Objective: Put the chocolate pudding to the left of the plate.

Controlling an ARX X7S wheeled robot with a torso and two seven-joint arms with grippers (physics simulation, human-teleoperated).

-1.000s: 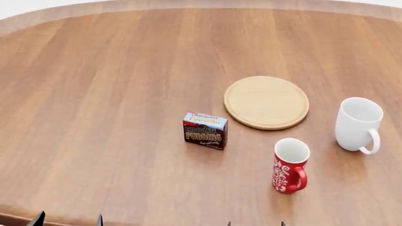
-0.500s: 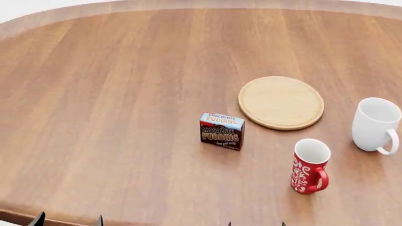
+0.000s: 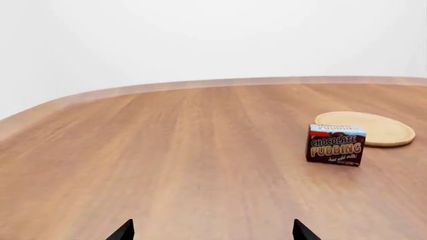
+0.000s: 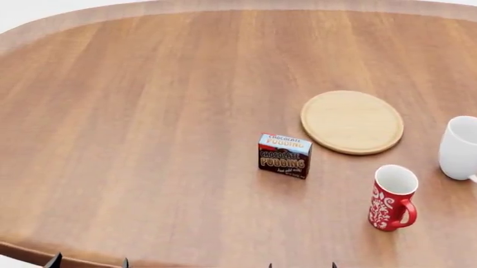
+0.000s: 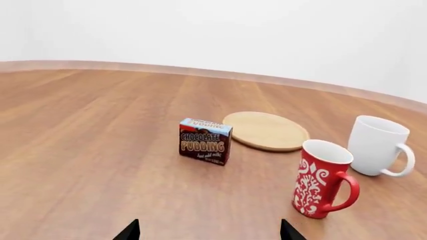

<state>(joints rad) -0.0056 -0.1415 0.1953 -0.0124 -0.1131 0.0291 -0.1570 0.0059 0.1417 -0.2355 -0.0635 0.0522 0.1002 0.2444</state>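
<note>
Readable text: one item only.
chocolate pudding (image 5: 205, 141) box reads "CHOCOLATE PUDDING" on front face and again on top; small line beneath reads "Just add milk!". Red mug (image 5: 321, 179) has pattern only.

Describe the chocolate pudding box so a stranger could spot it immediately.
On the round wooden table, find the pale wooden plate. Just in front of its left edge stands the chocolate pudding. It is the only box: dark brown sides, light blue top, unlike the red mug and white mug.
</note>
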